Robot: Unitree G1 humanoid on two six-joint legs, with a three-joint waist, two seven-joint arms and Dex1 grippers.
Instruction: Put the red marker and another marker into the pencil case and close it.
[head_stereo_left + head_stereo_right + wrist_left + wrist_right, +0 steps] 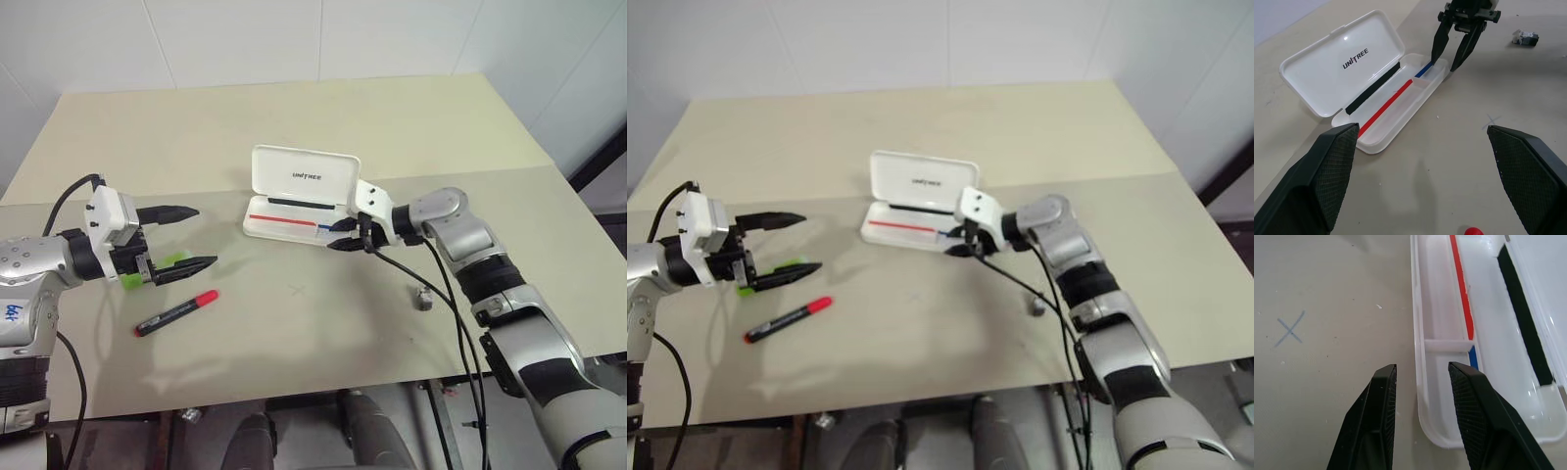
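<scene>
A glossy white hard-plastic pencil case (294, 220) lies open mid-desk; the right gripper (345, 236), narrowed, straddles its rim. The left gripper (188, 238) gapes wide above the green marker (168, 262) and the red marker (176, 311) on the matte beige desk (294, 117).

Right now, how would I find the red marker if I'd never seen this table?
Start at the open white pencil case in the middle of the table. Look toward the robot's left hand; just below it on the table lies the red marker. It has a black barrel and a bright red cap, unlike the light green marker beside it.
</scene>
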